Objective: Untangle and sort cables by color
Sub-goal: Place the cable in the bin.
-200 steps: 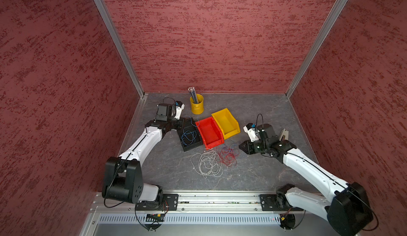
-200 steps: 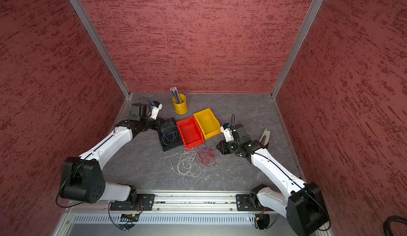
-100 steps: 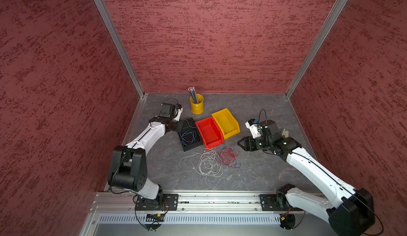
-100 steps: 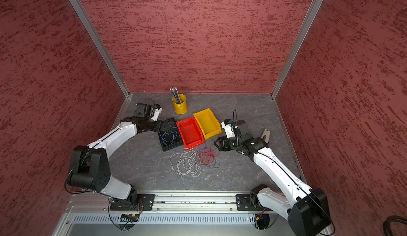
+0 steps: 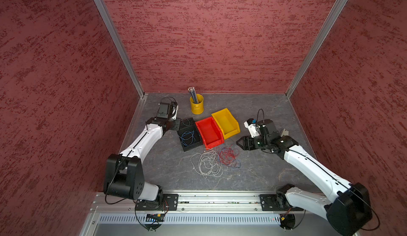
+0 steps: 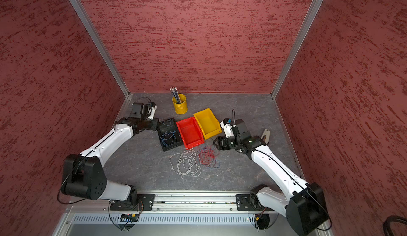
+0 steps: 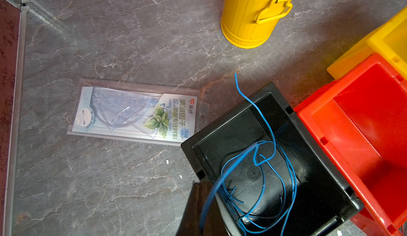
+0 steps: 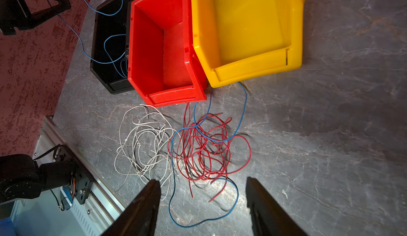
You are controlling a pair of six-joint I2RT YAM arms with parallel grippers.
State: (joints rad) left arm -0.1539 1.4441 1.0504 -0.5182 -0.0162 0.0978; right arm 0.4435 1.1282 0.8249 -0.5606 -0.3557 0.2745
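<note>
On the grey marbled tabletop (image 5: 264, 175), the open black plastic bin (image 7: 231, 127) holds looped blue cables (image 5: 188, 137), one blue strand (image 7: 220, 177) slanting up into the pinching jaws of the left gripper (image 7: 198, 190), while a whitish-grey cable tangle (image 5: 208, 164) and a red cable tangle (image 5: 228, 156) sprawl with no single axis before the red plastic bin (image 8: 176, 97), just ahead of the right gripper (image 8: 201, 181), jaws spread.

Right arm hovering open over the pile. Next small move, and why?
Probably lower the open right gripper onto the loose blue cable draped across the red tangle and close. It seems to lie on top, so lifting it first should free the reds; the black bin already holds blue ones. The left gripper is shut on another blue strand.
</note>
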